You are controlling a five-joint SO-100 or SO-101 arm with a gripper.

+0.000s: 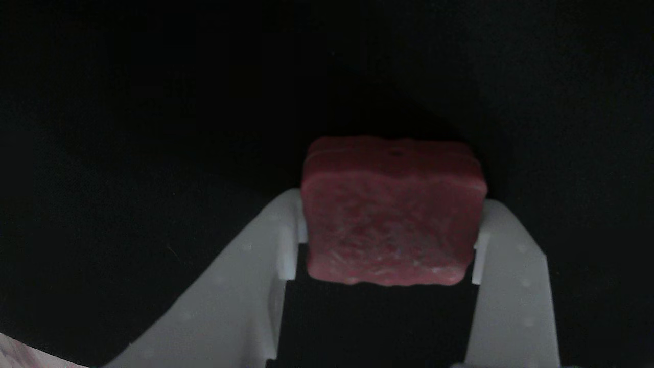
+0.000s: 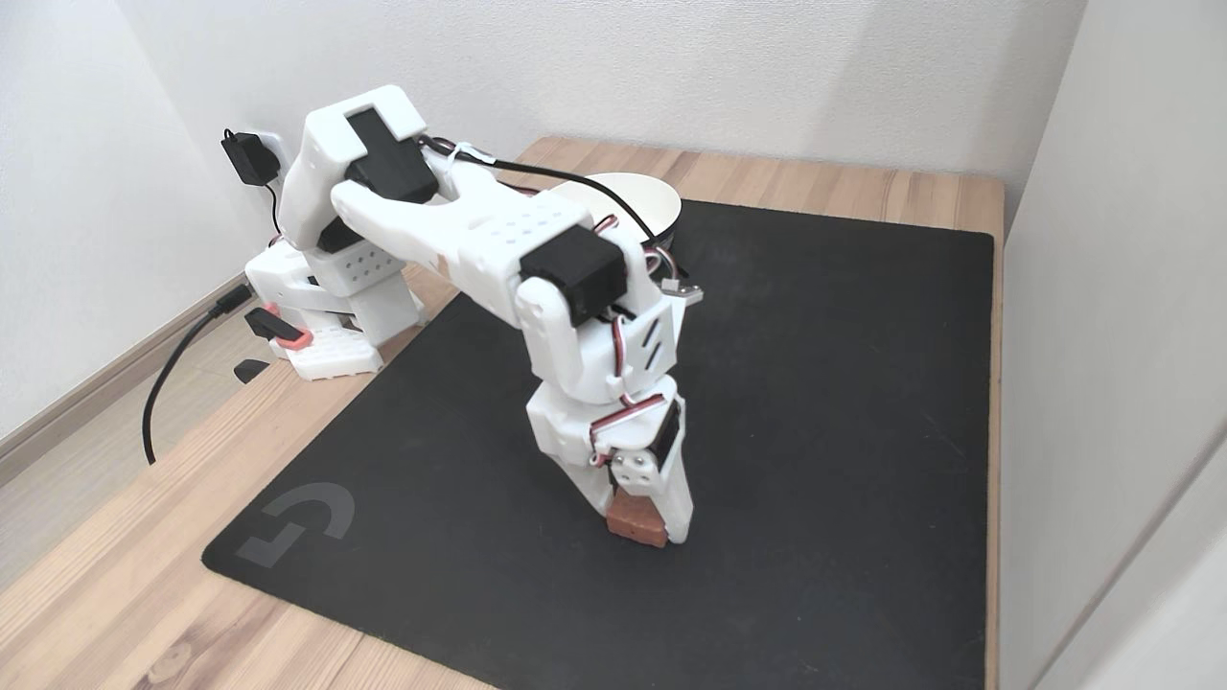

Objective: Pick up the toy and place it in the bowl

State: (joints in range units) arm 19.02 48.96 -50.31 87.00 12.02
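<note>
The toy point(image 1: 391, 214) is a small red block with a whitish-mottled face and a tiny hole on its far side. It sits between my two white fingers point(image 1: 245, 286), which touch both of its sides. In the fixed view my gripper point(image 2: 652, 525) points straight down at the black mat, shut on the toy point(image 2: 633, 523), whose underside is at or just above the mat surface. The white bowl point(image 2: 657, 198) stands at the mat's far edge, behind my arm, which partly hides it.
A black mat point(image 2: 815, 431) covers most of the wooden table point(image 2: 115, 594). My arm's base point(image 2: 326, 331) stands at the left with a black cable point(image 2: 168, 369) running off it. White walls close in at the back and right. A pale pinkish patch point(image 1: 20, 352) is too small to tell.
</note>
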